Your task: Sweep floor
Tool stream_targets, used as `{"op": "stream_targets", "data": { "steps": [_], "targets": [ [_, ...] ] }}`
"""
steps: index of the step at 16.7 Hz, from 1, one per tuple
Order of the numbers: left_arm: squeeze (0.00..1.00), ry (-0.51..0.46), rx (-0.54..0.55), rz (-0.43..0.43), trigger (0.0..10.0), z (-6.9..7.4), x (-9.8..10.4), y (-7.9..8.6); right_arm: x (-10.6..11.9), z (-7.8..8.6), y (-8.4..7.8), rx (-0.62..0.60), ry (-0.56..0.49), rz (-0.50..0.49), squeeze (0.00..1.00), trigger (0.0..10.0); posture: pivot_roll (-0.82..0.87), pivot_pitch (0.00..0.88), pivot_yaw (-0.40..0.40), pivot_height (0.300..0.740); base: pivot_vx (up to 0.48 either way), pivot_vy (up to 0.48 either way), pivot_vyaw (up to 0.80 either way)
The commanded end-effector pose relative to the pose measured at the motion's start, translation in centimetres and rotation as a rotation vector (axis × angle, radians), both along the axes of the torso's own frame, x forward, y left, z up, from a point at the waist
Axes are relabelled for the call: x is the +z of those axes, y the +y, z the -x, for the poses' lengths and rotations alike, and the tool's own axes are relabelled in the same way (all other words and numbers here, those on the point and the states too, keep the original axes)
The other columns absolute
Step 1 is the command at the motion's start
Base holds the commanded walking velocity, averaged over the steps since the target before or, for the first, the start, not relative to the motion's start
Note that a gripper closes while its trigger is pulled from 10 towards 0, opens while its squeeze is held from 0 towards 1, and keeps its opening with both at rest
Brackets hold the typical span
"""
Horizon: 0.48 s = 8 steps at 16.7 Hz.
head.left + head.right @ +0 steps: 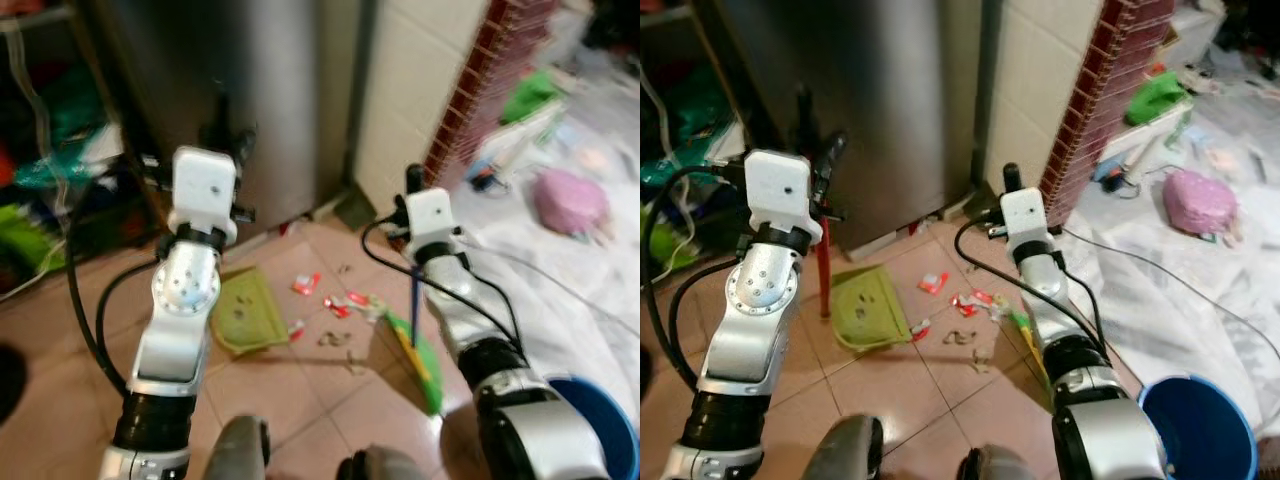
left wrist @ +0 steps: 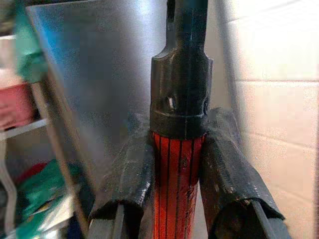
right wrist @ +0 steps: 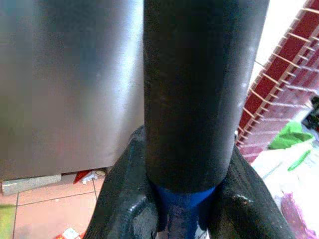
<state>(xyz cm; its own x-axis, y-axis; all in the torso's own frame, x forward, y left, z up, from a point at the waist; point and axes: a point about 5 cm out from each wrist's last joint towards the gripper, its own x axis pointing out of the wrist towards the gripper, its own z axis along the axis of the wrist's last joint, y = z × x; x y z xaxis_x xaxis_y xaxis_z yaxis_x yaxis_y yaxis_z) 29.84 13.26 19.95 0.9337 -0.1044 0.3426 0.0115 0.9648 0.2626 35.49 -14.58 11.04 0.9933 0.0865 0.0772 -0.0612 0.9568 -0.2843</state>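
Left wrist view: left pincer [image 2: 182, 184] clamps red dustpan handle [image 2: 178, 189].

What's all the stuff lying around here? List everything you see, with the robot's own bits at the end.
dustpan: one, green, on the tiles before the steel cabinet
dustpan handle: one, red, upright
broom: one, green head, blue stick
litter: several scraps, red and white, between dustpan and broom
bucket: one, blue, near right
steel cabinet: one, grey, ahead
sheet: one, white, right floor
left gripper: jaws clamped on dustpan handle
right gripper: jaws clamped on broom
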Motion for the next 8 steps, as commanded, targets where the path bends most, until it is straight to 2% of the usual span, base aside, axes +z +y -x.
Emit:
{"op": "stream_targets", "data": {
  "steps": [1, 2, 3, 6, 8],
  "targets": [
    [0.0, 0.0, 0.027, -0.008, 10.0, 0.2, -0.5, 0.8, 0.7, -0.2, 0.6, 0.016, -0.031, -0.004, 0.0, 10.0, 0.07, 0.094, -0.085, 0.74, 0.0, 0.0, 0.0],
    [0.0, 0.029, 0.032, 0.006, 10.0, 0.3, -1.3, 1.0, 0.6, -0.2, 0.5, 0.01, -0.029, -0.015, 0.0, 10.0, 0.07, 0.1, -0.086, 0.74, 0.0, 0.0, 0.0],
    [0.0, 0.071, -0.002, 0.069, 10.0, 0.4, -2.1, 1.2, 0.6, -0.2, 0.4, 0.006, -0.029, -0.019, 0.0, 10.0, 0.07, 0.102, -0.088, 0.74, 0.0, 0.0, 0.0],
    [0.0, 0.075, 0.024, 0.025, 10.0, 0.4, -3.1, 1.4, 0.6, -0.1, 0.2, -0.001, -0.027, -0.017, 0.0, 10.0, 0.06, 0.111, -0.091, 0.74, 0.0, 0.0, 0.0],
    [0.0, 0.083, 0.005, 0.007, 10.0, 0.3, -3.9, 0.9, 0.5, 0.0, -0.2, -0.021, -0.026, -0.011, 0.0, 10.0, 0.05, 0.121, -0.092, 0.74, 0.0, 0.0, 0.0]
  ]
}}
